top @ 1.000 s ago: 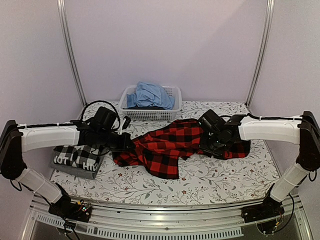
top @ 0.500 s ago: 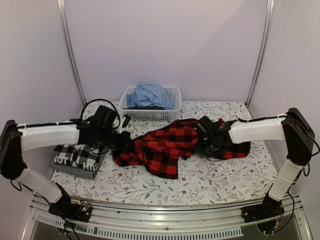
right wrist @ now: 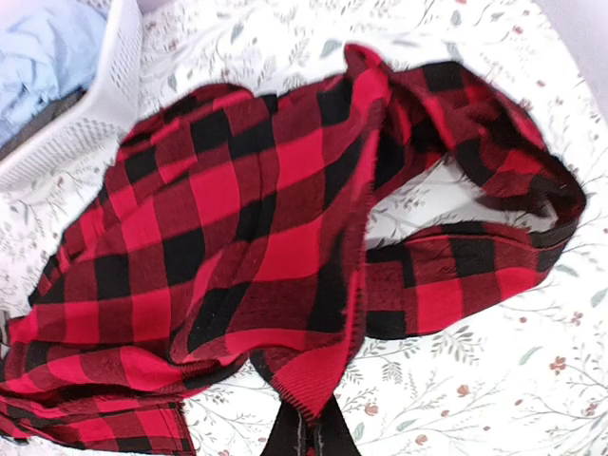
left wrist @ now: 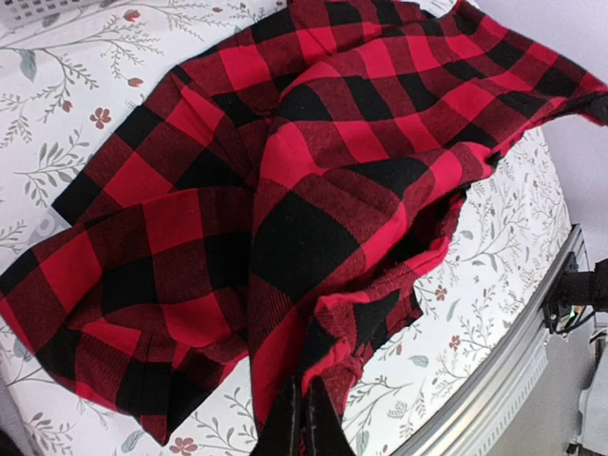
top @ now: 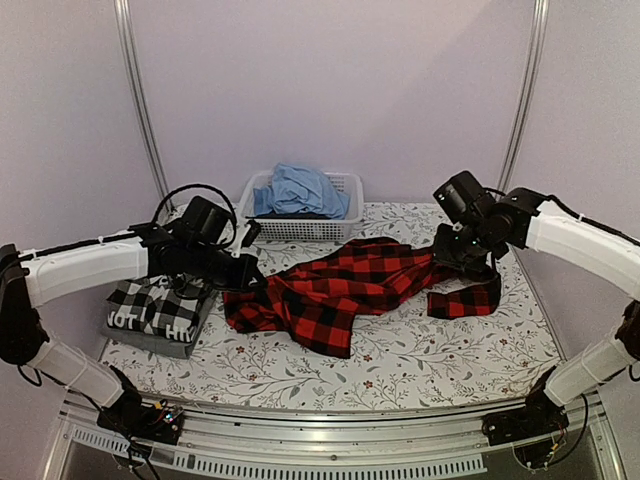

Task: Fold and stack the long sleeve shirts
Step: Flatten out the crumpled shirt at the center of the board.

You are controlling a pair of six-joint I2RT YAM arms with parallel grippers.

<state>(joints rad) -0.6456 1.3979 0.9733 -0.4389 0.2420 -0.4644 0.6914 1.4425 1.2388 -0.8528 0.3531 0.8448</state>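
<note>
A red-and-black check long sleeve shirt (top: 335, 290) lies crumpled and stretched across the middle of the table. My left gripper (top: 252, 282) is shut on its left edge; in the left wrist view the fingertips (left wrist: 304, 423) pinch a fold of that cloth (left wrist: 313, 190). My right gripper (top: 449, 262) is raised over the table's right side, shut on the shirt's hem (right wrist: 318, 380), which hangs up from the table. One sleeve (top: 465, 300) trails loose at the right. A folded black-and-white check shirt (top: 160, 305) sits on a dark grey one (top: 150, 340) at the left.
A white basket (top: 345, 215) holding blue cloth (top: 298, 188) stands at the back centre; its corner (right wrist: 95, 104) shows in the right wrist view. The table's metal front rail (left wrist: 494, 380) runs well in front of the left gripper. Floral tablecloth (top: 440, 350) shows at the front right.
My right gripper has shut on the flannel's hem and drawn back up and to the right, stretching the shirt. The left arm has risen slightly, still gripping.
</note>
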